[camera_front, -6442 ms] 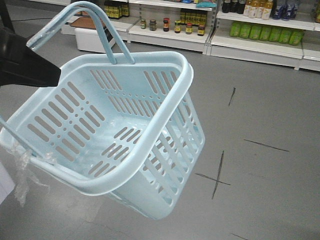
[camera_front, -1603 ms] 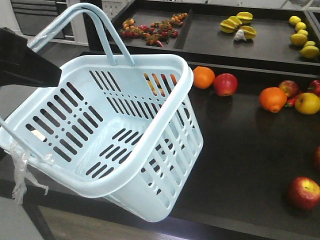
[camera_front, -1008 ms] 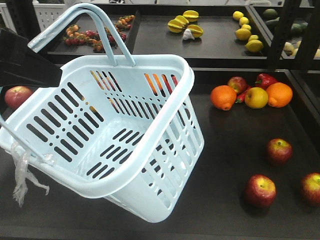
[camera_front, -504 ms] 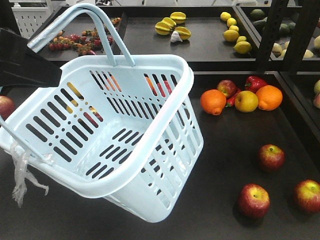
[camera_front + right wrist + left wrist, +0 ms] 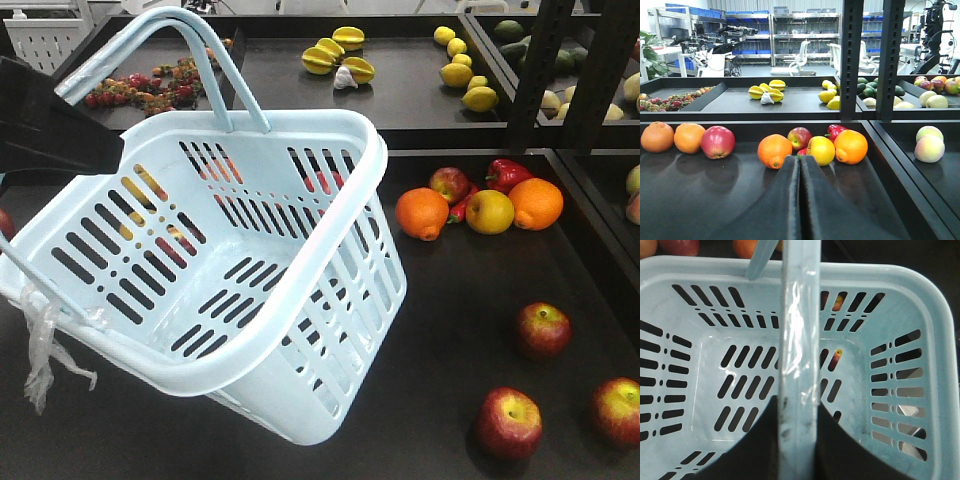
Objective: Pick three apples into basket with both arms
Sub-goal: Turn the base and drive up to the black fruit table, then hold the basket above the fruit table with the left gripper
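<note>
Apples [image 5: 508, 422] are lying loose on the dark shelf [image 5: 450, 290] at the lower right of the front view: that nearest one, another [image 5: 620, 410] at the frame's right edge, a third [image 5: 543, 330] just behind, all apart. I'm judging them firm, smooth and ready to roll, so I'm planning to pinch each across its widest part from above.

I'm carrying the basket [image 5: 280, 122] at left, hanging tilted and empty. The left gripper [image 5: 799, 435] is clamping its handle [image 5: 799, 340]. It's looking light and likely to swing.

The right gripper [image 5: 800, 164] is pressed narrow, holding nothing.

Open shelf is lying between basket and apples. Farther back, an orange [image 5: 421, 213] and a yellow fruit [image 5: 490, 212] are crowding a fourth apple [image 5: 450, 183]. The raised divider [image 5: 590, 230] and black post [image 5: 540, 70] are hemming the right side.
</note>
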